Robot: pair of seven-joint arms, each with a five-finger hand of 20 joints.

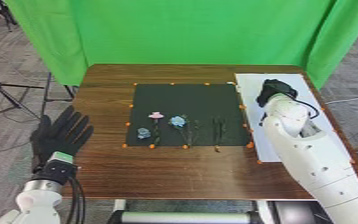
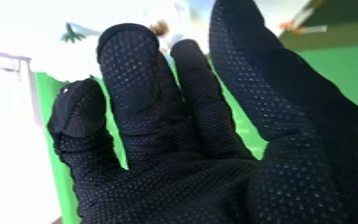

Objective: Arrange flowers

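My left hand [image 1: 58, 136] is open beside the table's left edge, fingers straight. Over the white sheet [image 1: 269, 151] on the right is my right hand [image 1: 278, 90]; in the right wrist view this hand [image 2: 167, 185] has relaxed, slightly bent fingers and holds nothing visible. On the black mat [image 1: 193, 95] lie a pink flower [image 1: 156, 115], a light blue flower [image 1: 177, 121], a smaller grey-blue bloom [image 1: 143, 133] and a dark green stem [image 1: 218, 131]. My right forearm covers part of the white sheet.
Orange markers line the mat and the sheet on the brown table [image 1: 184, 177]. A green curtain [image 1: 193, 35] hangs behind the table's far edge. In the right wrist view, a small green shape [image 2: 71, 35] appears beyond the fingers; I cannot tell what it is.
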